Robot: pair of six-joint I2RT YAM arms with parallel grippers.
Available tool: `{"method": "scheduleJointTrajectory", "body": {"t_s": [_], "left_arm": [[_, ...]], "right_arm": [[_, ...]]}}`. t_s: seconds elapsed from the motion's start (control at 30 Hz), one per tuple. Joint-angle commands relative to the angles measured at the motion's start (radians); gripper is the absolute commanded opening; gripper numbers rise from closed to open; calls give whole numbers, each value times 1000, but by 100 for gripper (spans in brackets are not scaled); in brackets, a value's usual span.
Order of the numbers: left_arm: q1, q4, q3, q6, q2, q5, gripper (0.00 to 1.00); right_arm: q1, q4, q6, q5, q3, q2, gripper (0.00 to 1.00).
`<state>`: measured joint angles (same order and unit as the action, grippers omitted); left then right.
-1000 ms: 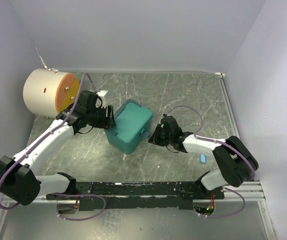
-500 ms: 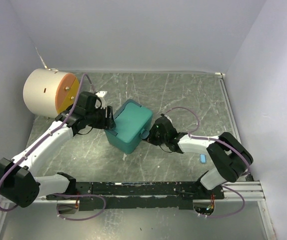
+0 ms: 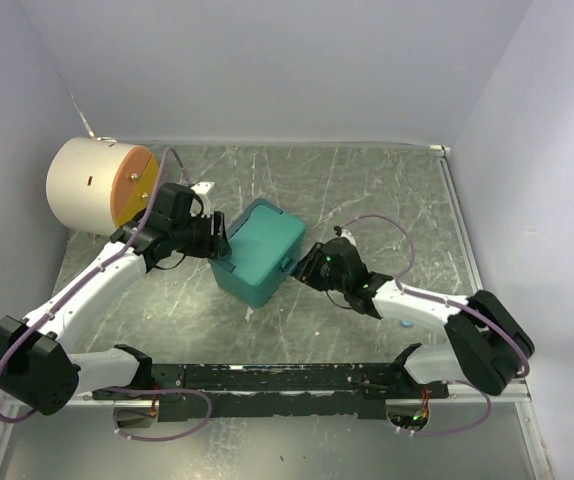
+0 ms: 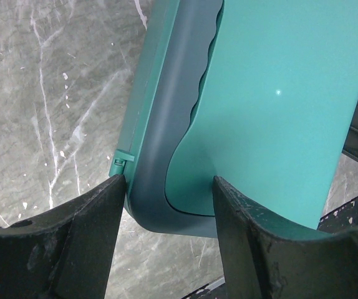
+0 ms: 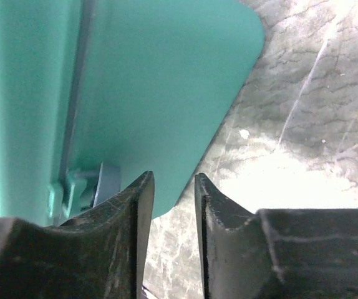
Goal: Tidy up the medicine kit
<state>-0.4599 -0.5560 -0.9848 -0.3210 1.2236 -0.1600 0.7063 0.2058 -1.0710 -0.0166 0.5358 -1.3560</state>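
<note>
The medicine kit, a teal box with its lid down, lies slanted mid-table. My left gripper is at its left corner. In the left wrist view the rounded corner of the kit fills the gap between the fingers, and the left gripper is shut on it. My right gripper is at the kit's front side, beside the latch. In the right wrist view the right gripper stands slightly open, with the kit's lower corner and bare table in the narrow gap. The kit and its latch sit just past the left fingertip.
A big cream cylinder with an orange face lies at the back left, close to the left arm. A small blue item shows under the right forearm. White walls close in the grey table on three sides.
My right gripper closed in on the kit's latch side and its jaws have since parted a little, while its arm raised it slightly. The left gripper and the kit have stayed put.
</note>
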Motion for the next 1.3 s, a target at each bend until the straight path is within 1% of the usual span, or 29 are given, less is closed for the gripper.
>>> {"method": "scheduleJointTrajectory", "body": {"t_s": [0.0, 0.13, 0.3, 0.4, 0.57, 0.87, 1.07, 1.27], "left_arm": [[-6, -22, 25, 7, 0, -3, 67], [-5, -23, 23, 6, 2, -2, 67], [-5, -22, 25, 5, 1, 2, 67], [-6, -22, 25, 5, 1, 2, 67], [-5, -24, 25, 7, 4, 3, 66], [-5, -24, 24, 8, 7, 4, 66], [-5, -24, 24, 8, 8, 0, 66], [-4, -12, 28, -2, 5, -23, 66]], "right_arm": [[3, 37, 36, -18, -61, 105, 35], [3, 56, 51, 14, -74, 156, 40], [3, 154, 27, 53, -123, 197, 45], [3, 184, 18, 66, -134, 205, 45], [4, 177, 16, 58, -133, 207, 45], [3, 182, 28, 31, -155, 277, 45], [3, 180, 34, 30, -147, 264, 45], [3, 221, 14, 20, -169, 278, 45]]}}
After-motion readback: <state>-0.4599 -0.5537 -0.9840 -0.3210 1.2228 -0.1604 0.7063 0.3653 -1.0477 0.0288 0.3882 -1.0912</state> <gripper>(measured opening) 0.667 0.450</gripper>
